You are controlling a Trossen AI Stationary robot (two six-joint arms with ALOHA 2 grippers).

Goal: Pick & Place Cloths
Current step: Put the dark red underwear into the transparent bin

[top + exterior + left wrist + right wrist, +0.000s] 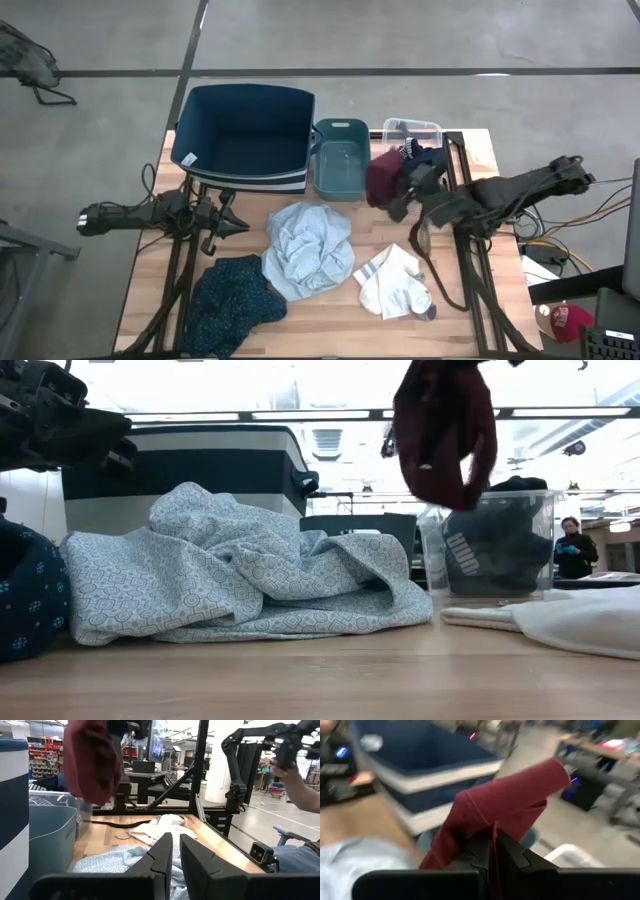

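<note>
My right gripper (402, 196) is shut on the maroon cloth (383, 178), which is in the air near the teal bin (340, 157) and the clear bin (412, 130). In the low view the maroon cloth (445, 430) hangs high above the table. A dark navy cloth (495, 545) lies inside the clear bin. The pale blue-grey cloth (308, 248) lies crumpled mid-table, with the dark teal patterned cloth (235, 305) at the near left. The white cloth (395, 282) lies at the near right. My left gripper (237, 226) is shut, hovering left of the pale cloth. My right gripper (493, 851) pinches a bunched fold of the maroon cloth (485, 827) between its two fingers, several layers together. The fingers reach in from the table's right side. The cloth (445, 470) is lifted clear of the table and hangs slack below the fingers.
A large navy bin with a striped wall (245, 135) stands at the far left, beside the teal bin. A black cord (430, 270) lies on the table's right part. A person (572, 547) stands in the room beyond, and a person's arm (295, 775) shows off the right.
</note>
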